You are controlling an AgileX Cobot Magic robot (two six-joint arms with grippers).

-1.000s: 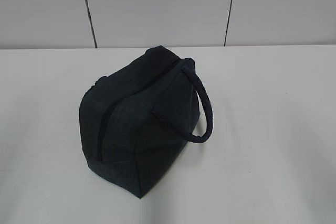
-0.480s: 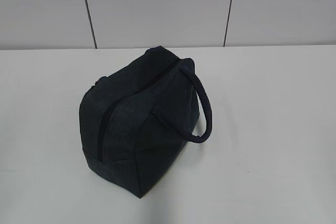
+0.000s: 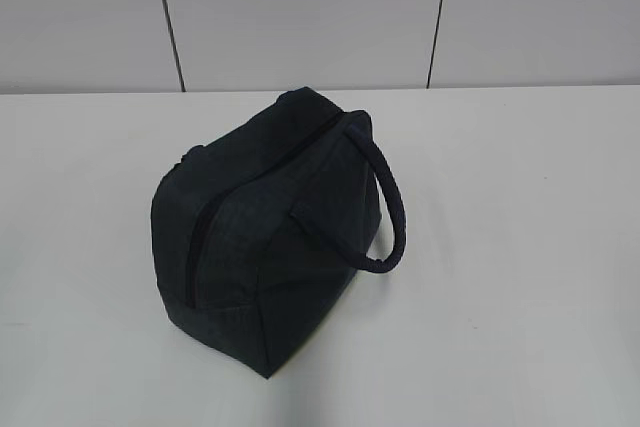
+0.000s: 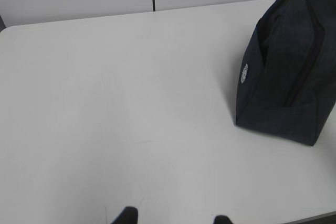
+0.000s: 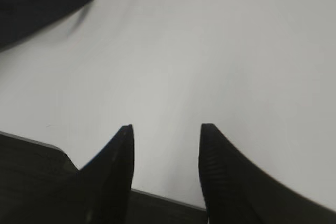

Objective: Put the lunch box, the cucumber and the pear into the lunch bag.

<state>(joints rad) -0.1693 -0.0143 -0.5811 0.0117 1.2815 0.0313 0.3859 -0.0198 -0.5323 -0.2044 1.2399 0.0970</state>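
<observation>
1. Almost nothing has changed from the pictures a moment ago. The big boxy dark navy cloth lunch bag (image 3: pixel 265 237) sits in the same spot on the plain white table (image 3: pixel 520 247). Only its thick round looped handle (image 3: pixel 390 212) has wobbled a tiny bit and hangs down the right side again.
2. The long zipper line (image 3: pixel 205 237) on top of the bag looks closed, so nothing can go in right now.
3. I see no lunch box, no cucumber and no pear in any view. They may be inside the bag already, or they may be out of sight. I cannot tell which.
4. So I think the job is either all done or has not started. The quiet bag fits both ideas.
5. The left gripper (image 4: pixel 173 217) is held back, high over the near edge of the table. Only its two dark tips peek in at the bottom of its own view. They are spread apart with nothing between them. The bag is far off to its upper right.
6. The right gripper (image 5: pixel 165 148) is high over the near table edge and points down at bare white table. Its two black ribbed fingers (image 5: pixel 118 156) stand apart and hold nothing. A corner of the bag shows at the top left of its view, well apart from it.
7. No arm shows in the outside view.
</observation>
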